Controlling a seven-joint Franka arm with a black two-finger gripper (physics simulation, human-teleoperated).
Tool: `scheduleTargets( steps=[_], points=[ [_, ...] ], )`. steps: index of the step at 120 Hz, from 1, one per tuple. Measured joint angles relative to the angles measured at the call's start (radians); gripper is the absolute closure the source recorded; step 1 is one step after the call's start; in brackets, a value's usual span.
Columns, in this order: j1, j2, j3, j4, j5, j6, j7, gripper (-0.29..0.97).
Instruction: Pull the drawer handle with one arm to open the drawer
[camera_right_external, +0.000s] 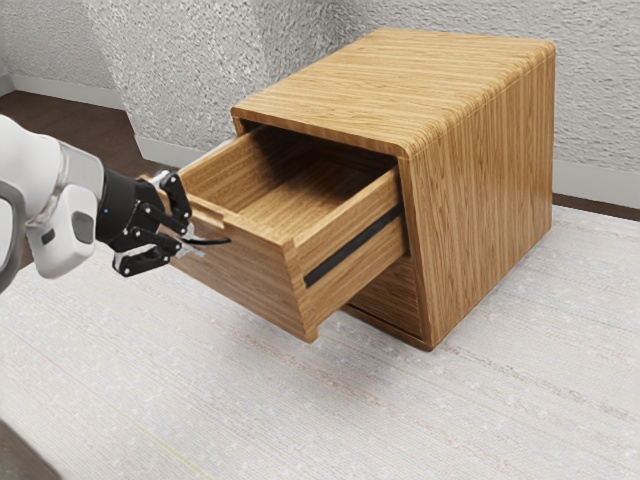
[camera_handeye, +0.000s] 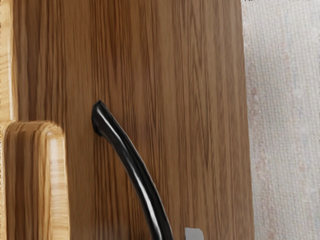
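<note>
The wooden cabinet (camera_right_external: 480, 180) stands on a pale textured floor (camera_right_external: 400, 400), towards its far edge, close to the rough grey wall (camera_right_external: 200, 50). Its drawer (camera_right_external: 300, 215) is drawn far out towards the exterior view's left. The inside is open to view, and a dark runner strip (camera_right_external: 350, 248) shows along the drawer's near side. The thin black handle (camera_right_external: 208, 240) sits on the drawer front, which faces the white arm (camera_right_external: 50, 210). The gripper (camera_right_external: 165, 228) is right at that front with its fingers spread, one above the handle and one below, and the bar runs between them. I cannot tell whether either finger touches it. In the wrist view the curved handle (camera_handeye: 127, 165) arcs across the grained drawer front (camera_handeye: 175, 100). A paler rounded board edge (camera_handeye: 35, 180) lies beside it, and the floor shows past the front's other edge. Nothing on the floor crowds the drawer or the arm.
</note>
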Motion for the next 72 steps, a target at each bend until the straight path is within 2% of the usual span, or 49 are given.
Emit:
scheduleTargets(
  steps=[47,72],
  points=[
    [-0.008,-0.051,-0.001,-0.032,0.005,-0.039,-0.006,0.8],
    [-0.01,-0.053,0.0,-0.029,0.02,-0.073,-0.018,0.61]
  ],
)
